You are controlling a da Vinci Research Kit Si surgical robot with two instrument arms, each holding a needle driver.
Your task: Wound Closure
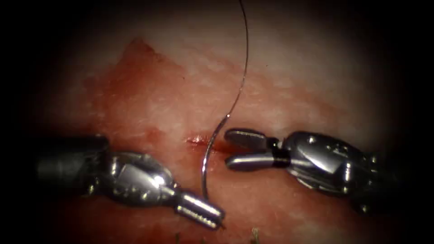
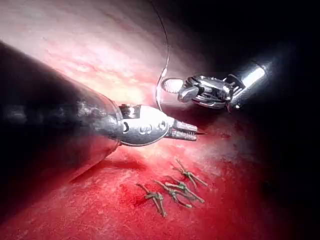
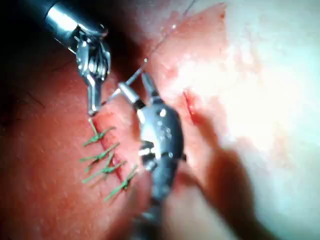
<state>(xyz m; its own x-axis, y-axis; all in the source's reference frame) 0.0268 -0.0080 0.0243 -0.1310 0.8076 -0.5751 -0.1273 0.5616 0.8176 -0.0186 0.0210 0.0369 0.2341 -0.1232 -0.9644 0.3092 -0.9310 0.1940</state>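
My left tool (image 1: 212, 216) sits nearest, below the cut (image 1: 199, 140), jaws closed on the needle (image 1: 208, 158) near its point end. The needle arcs up across the cut, free of the tissue (image 1: 149, 99). My right tool (image 1: 246, 149), right of the cut, gapes wide, empty. The needle is stiff and slippery, so I'd grip mid-curve. The thread (image 1: 244, 68) trails upward.

Red fluid (image 2: 100, 210) lies around several knotted green cut ends of thread (image 2: 172, 190).

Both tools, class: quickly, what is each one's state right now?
Left tool: jaws shut on the needle near its tip end.
Right tool: jaws open, holding nothing, beside the needle.
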